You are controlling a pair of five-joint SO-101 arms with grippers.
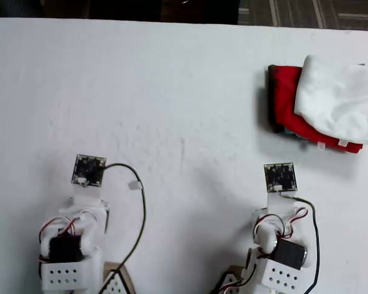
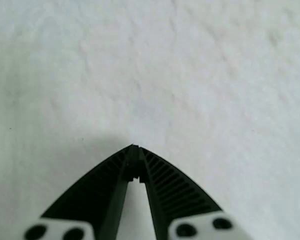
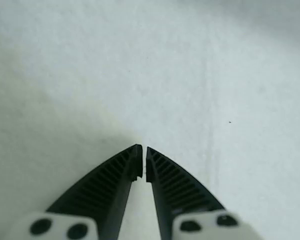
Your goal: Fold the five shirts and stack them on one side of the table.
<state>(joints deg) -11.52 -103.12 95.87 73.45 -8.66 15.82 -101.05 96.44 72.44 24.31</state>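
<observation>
Loosely, white shirt drapes over folded red shirt

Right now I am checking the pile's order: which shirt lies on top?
The white shirt. It lies over the red shirt, whose edge sticks out from under it.

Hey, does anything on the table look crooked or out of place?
Yes: the white shirt on top, on the right arm's side, lies askew, tilted and offset sideways from the red shirt beneath, so their edges don't line up.
</observation>
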